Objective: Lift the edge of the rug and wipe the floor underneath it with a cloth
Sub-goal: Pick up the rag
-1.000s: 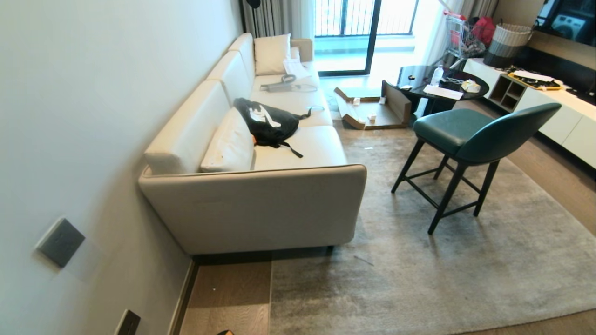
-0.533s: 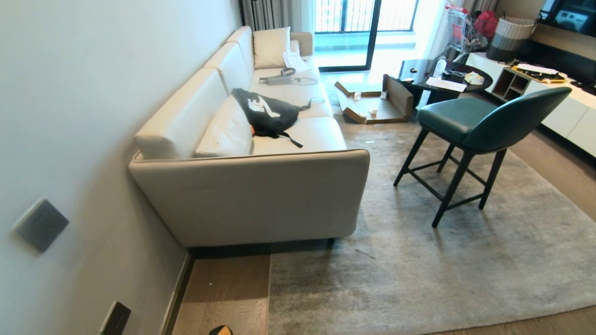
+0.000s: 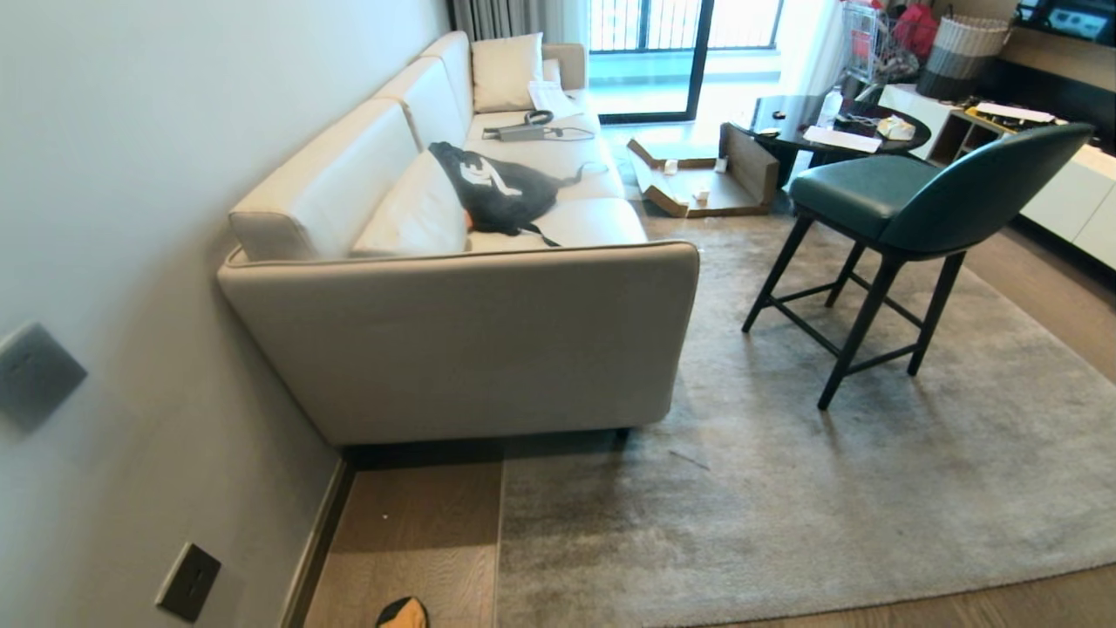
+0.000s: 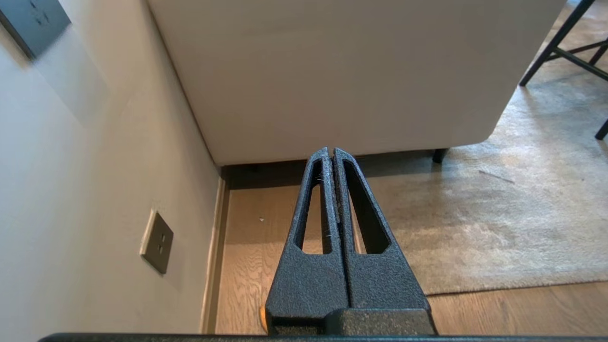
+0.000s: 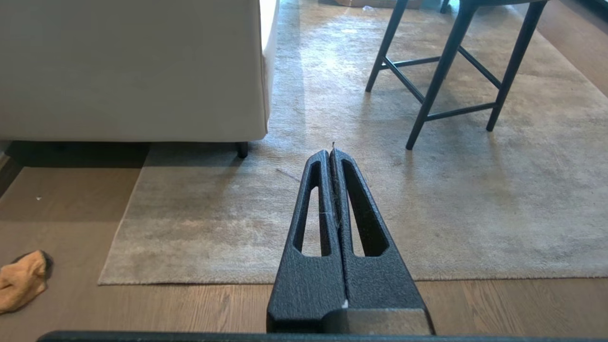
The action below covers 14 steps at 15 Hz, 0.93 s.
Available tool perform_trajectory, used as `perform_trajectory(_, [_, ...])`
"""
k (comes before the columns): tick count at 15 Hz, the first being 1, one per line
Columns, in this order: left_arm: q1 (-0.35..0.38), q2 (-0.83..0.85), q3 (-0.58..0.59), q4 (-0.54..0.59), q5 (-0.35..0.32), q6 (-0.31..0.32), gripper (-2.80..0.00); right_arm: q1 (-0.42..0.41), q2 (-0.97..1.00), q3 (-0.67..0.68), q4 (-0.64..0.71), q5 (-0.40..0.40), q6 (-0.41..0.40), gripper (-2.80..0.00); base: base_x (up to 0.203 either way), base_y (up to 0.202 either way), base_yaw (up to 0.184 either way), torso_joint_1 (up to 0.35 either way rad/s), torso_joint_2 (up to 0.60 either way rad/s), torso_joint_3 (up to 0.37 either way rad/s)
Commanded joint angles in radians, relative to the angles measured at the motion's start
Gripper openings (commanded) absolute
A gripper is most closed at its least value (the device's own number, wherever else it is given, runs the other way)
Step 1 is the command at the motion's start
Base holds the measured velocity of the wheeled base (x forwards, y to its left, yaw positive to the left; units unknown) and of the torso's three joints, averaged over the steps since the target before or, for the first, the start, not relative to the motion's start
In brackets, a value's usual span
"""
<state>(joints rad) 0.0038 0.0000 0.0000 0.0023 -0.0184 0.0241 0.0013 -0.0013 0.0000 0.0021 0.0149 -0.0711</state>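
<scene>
- Two grippers, neither in the head view; each shows only in its own wrist view. Left gripper [image 4: 331, 151] clenched on nothing, fingers pressed together, hanging above the floor [image 4: 266, 223] near the wall [image 4: 95, 190]. Right gripper [image 5: 331, 153] likewise clenched and empty, over the rug.
- Cloth [image 5: 21, 281] partly cut off: head view catches only its top at the lower frame edge [image 3: 403, 613]; right wrist view shows it crumpled on bare planks, mustard-tan face up, a dark sliver at one side. It lies apart from the rug, off its corner, toward the wall.
- Rug edge [image 5: 256, 280] lies flat on the floor, straight border, square corner [image 3: 499, 621] at the frame bottom. Light grey short pile, mottled darker patches.
- Rug's far part runs under the sofa [image 3: 471, 340]; how far, cannot tell.
- Floor under the sofa in deep shadow.
- Green chair [image 3: 907, 218] stands on the rug; black bag [image 3: 501, 196] on the sofa seat.
- Wall socket [image 3: 187, 582] low, near the skirting.
</scene>
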Motion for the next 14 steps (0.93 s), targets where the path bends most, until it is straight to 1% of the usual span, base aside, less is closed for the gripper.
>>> perform_trajectory(1, [0.001, 0.000, 0.000, -0.001, 0.000, 0.000, -2.80, 0.000, 0.001, 0.000, -0.001, 0.000, -0.001, -2.80, 0.000, 0.000, 0.000, -0.032, 0.48, 0.400])
perform_trajectory(7, [0.001, 0.000, 0.000, -0.001, 0.000, 0.000, -2.80, 0.000, 0.001, 0.000, -0.001, 0.000, -0.001, -2.80, 0.000, 0.000, 0.000, -0.008, 0.43, 0.433])
perform_trajectory(8, [0.001, 0.000, 0.000, -0.001, 0.000, 0.000, -2.80, 0.000, 0.001, 0.000, -0.001, 0.000, -0.001, -2.80, 0.000, 0.000, 0.000, 0.002, 0.27, 0.302])
perform_trajectory(14, [0.001, 0.000, 0.000, -0.001, 0.000, 0.000, -2.80, 0.000, 0.001, 0.000, -0.002, -0.001, 0.002, -2.80, 0.000, 0.000, 0.000, -0.001, 0.00, 0.009])
